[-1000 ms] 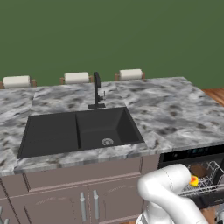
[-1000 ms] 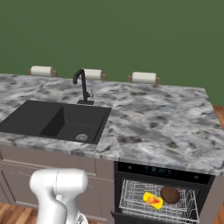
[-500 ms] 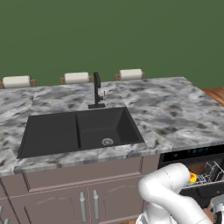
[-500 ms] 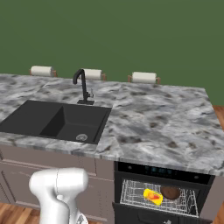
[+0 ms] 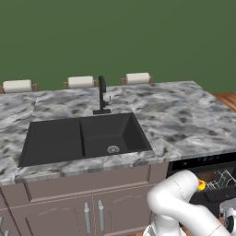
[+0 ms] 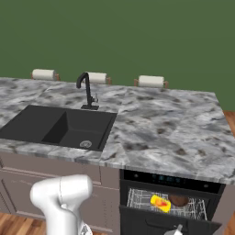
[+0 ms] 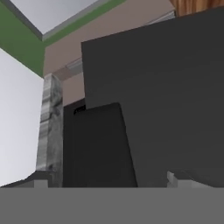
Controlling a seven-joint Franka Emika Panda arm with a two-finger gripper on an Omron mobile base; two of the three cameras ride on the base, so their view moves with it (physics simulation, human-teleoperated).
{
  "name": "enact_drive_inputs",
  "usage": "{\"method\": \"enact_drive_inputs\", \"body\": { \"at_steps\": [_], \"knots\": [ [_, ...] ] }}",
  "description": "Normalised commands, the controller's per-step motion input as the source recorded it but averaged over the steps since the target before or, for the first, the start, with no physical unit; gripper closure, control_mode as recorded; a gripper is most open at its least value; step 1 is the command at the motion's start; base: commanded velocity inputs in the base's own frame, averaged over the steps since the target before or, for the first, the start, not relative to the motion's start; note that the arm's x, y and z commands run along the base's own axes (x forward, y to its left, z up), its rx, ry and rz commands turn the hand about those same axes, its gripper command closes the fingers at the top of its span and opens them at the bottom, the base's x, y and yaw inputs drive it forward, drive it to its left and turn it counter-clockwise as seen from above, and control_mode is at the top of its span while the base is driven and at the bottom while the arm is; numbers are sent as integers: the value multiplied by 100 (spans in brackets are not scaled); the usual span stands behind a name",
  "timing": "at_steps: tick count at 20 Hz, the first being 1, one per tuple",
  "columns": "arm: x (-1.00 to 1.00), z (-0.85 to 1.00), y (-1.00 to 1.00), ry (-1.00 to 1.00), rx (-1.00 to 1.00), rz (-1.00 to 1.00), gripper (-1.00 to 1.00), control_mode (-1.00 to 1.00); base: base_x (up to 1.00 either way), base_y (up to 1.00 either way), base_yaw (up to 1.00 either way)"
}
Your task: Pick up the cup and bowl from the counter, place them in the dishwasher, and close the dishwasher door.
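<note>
Grey-and-white marble counter (image 6: 160,124) across the middle of both base views, black double sink (image 5: 85,138) and black tap (image 5: 102,94) set in at centre-left. Three white-padded chair backs behind the far edge, against the green wall. Mauve-brown cabinets (image 5: 92,203) below. Dishwasher (image 6: 170,179) at lower right of the right base view, under its lit control strip — door (image 6: 151,222) part-way up, white wire rack visible above its edge. On that rack, yellow cup (image 6: 160,202) lying on its side, left of the dark-brown bowl (image 6: 178,200), close beside it. In the hand view, flat black door panel close ahead — claw fingers (image 7: 175,178) set wide apart, nothing between.
</note>
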Motion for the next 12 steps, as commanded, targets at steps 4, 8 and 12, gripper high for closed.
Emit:
{"method": "enact_drive_inputs", "body": {
  "at_steps": [4, 8, 12],
  "knots": [
    [65, -66, 0, -18, -24, 0, -100, -100, 0, 0, 0],
    [64, -67, 0, -20, -34, 0, -100, -100, 0, 0, 0],
    [56, -66, 0, -22, -35, 0, -100, -100, 0, 0, 0]
  ]
}}
